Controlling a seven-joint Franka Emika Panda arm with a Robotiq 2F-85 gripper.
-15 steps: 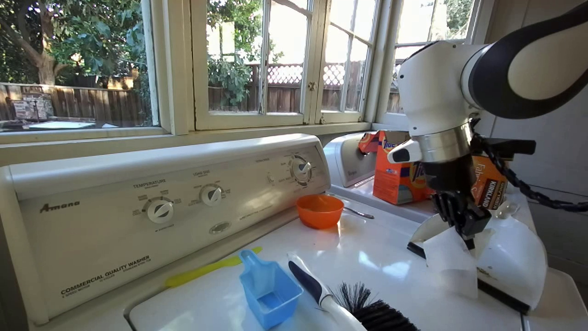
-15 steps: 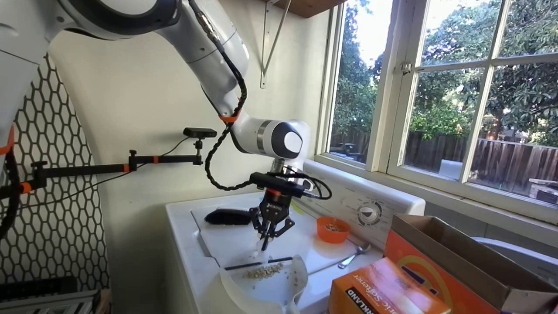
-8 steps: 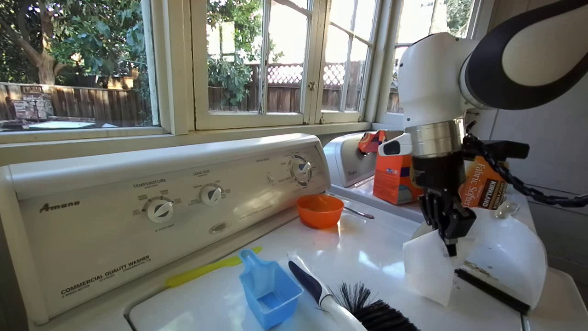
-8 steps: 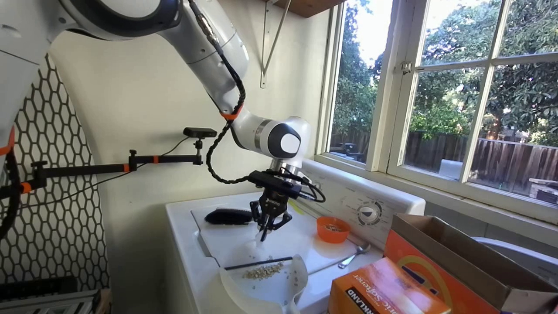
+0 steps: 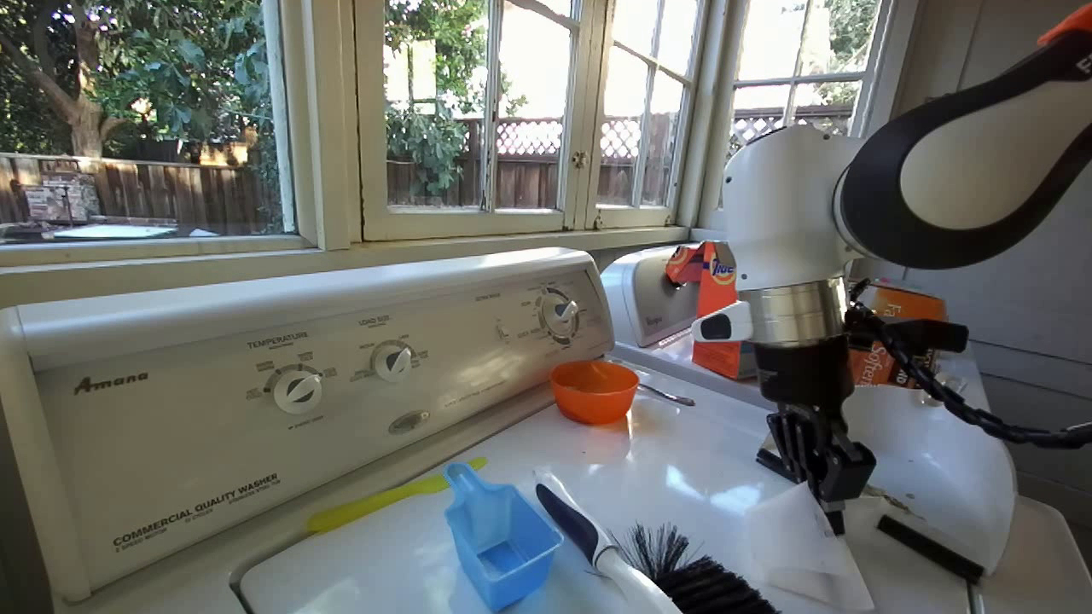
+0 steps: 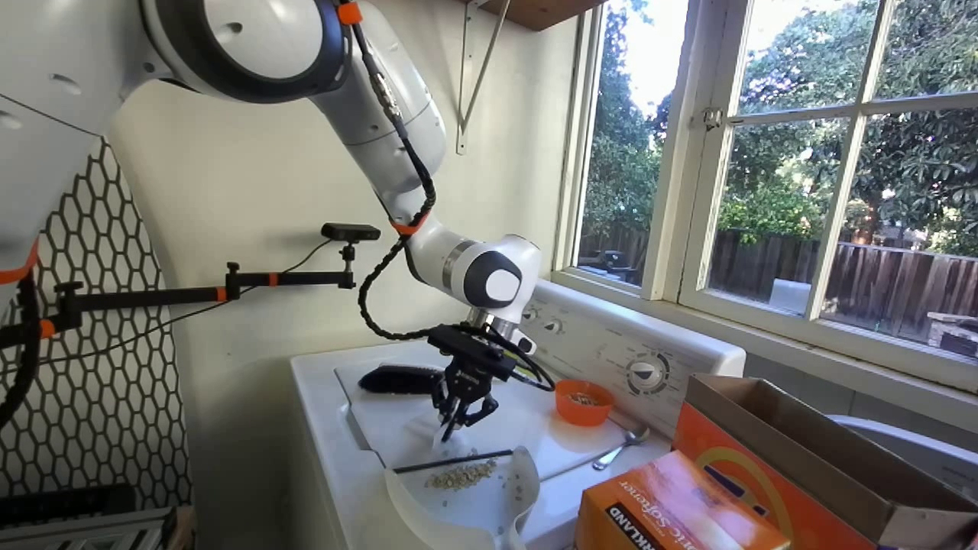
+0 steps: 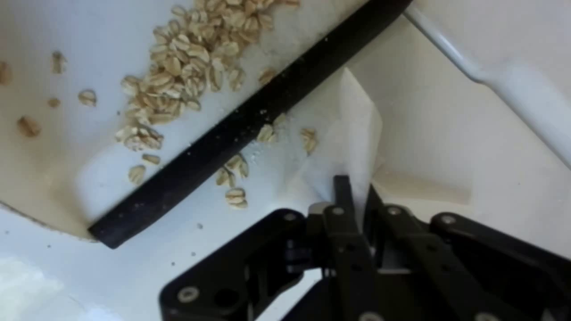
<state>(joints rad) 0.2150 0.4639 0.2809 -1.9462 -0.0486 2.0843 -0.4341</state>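
My gripper [image 7: 352, 191] is shut on a thin white sheet [image 7: 359, 116], which looks like paper. In an exterior view the sheet [image 5: 793, 546] hangs below the gripper [image 5: 836, 522] and reaches the washer top. A white dustpan [image 6: 428, 527] lies just beside it, its black lip [image 7: 250, 122] running diagonally in the wrist view. A heap of oat flakes [image 7: 192, 58] rests inside the pan. Several loose flakes [image 7: 235, 196] lie outside the lip, close to the sheet. The sheet's lower edge is partly hard to make out against the white lid.
An orange bowl [image 5: 595, 392] with flakes in it stands near the control panel, a spoon [image 6: 623, 449] close by. A blue scoop [image 5: 501, 537], a yellow utensil [image 5: 401, 495] and a black-bristled brush [image 5: 712, 587] lie on the washer. Orange boxes [image 6: 672, 504] stand beyond the dustpan.
Over the last second my gripper has moved away from the dustpan, rising a little, and has then come down close to the washer top. The sheet has travelled with it; the dustpan looks unmoved.
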